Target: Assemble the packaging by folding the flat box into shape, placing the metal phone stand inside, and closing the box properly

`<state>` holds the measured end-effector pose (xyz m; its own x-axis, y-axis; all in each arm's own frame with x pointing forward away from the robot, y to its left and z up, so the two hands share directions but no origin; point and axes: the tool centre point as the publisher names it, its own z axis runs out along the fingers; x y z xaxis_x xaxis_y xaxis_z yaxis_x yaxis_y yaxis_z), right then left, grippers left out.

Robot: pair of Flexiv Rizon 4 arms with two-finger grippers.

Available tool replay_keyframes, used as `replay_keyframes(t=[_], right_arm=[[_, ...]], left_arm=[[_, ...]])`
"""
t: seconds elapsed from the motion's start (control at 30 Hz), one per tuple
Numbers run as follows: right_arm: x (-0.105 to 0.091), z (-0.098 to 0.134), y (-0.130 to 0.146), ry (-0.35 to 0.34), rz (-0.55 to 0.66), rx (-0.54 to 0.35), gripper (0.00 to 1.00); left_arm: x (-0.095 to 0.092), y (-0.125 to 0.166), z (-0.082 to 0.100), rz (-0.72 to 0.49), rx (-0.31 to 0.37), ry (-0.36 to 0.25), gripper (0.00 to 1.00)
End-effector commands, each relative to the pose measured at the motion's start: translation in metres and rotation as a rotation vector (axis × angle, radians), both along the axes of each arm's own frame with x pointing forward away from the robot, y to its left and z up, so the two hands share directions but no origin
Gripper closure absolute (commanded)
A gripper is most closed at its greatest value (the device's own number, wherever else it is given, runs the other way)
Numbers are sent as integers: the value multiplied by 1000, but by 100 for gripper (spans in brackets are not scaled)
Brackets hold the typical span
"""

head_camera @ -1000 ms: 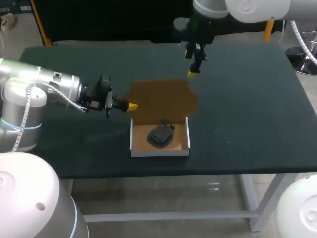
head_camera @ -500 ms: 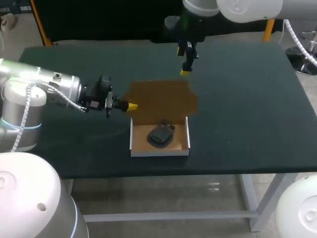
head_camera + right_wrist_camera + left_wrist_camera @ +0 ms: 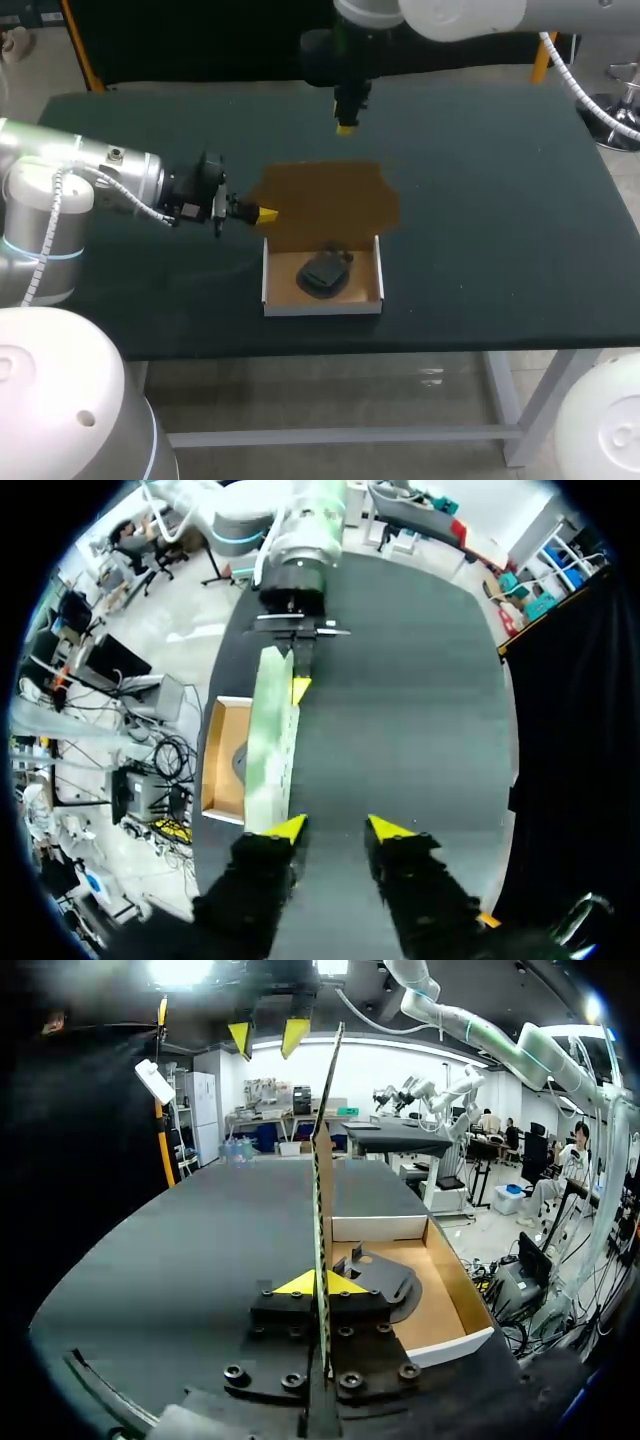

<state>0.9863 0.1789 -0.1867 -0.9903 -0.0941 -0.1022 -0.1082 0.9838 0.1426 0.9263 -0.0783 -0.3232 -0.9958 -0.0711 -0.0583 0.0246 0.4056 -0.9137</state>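
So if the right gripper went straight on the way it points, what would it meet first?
Probably the bare table, straight ahead of the right gripper. The raised box lid stands just beside one of its open fingers, so a graze is possible; depth is unclear.

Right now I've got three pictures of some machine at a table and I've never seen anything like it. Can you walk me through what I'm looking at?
These are two robot arms at a dark table, each ending in a two-fingered gripper with yellow tips. One picture looks down from a fixed camera above and behind the robot. The two round ones come from cameras on each arm's wrist, looking out along its fingers. On the table sits an open cardboard box with a dark metal phone stand lying inside. The left gripper pinches the side edge of the box's brown lid, which stands raised. The right gripper is open and empty, up above the table beyond the lid.
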Motion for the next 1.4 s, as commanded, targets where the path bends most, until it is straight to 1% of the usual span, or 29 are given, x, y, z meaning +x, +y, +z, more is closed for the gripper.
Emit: replay_keyframes(t=[0.03, 0.2, 0.3, 0.5, 0.83, 1.07, 1.4], right_arm=[[7, -1, 15, 12, 0, -46, 63], [9, -7, 24, 13, -5, -66, 69], [10, -12, 28, 19, -4, -70, 67], [9, -21, 35, 32, 0, -69, 68], [-11, -34, 38, 45, 3, -70, 69], [-24, -32, 37, 35, 3, -78, 69], [-35, -33, 36, 29, 11, -81, 73]], left_arm=[[0, 0, -1, 0, -1, -1, 100], [0, 0, -1, 0, -1, -1, 100], [0, 0, -1, 0, -1, -1, 100], [0, 0, -1, 0, -1, -1, 100], [0, 0, -1, 0, -1, -1, 100], [0, 0, -1, 0, -1, -1, 100], [0, 0, -1, 0, -1, -1, 100]])
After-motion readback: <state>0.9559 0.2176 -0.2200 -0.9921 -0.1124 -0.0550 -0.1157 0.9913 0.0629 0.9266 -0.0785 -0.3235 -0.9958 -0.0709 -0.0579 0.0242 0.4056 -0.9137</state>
